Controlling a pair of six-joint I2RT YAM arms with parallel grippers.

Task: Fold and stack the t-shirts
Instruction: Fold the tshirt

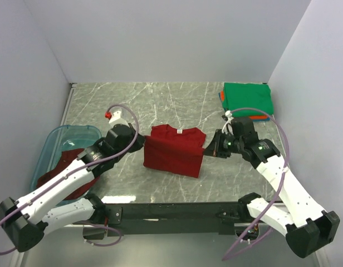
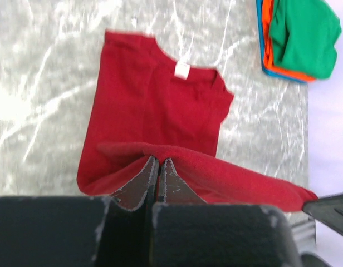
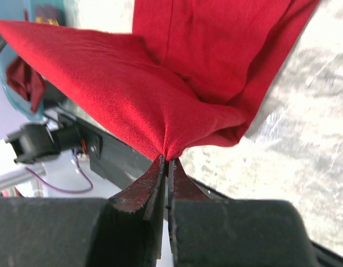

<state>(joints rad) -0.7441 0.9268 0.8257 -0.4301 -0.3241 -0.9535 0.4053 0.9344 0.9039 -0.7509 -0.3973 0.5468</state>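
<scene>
Red shirt: lay left of the green-topped stack, collar pointing to the far wall, length running front to back. Left gripper: jaws pinched tight on the shirt's lifted corner farther from the stack. Right gripper: jaws pinched tight on the lifted corner nearer it.

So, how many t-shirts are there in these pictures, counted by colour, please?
red t-shirt: 1
maroon t-shirt: 1
green t-shirt: 1
orange t-shirt: 1
blue t-shirt: 1
Total: 5
</scene>
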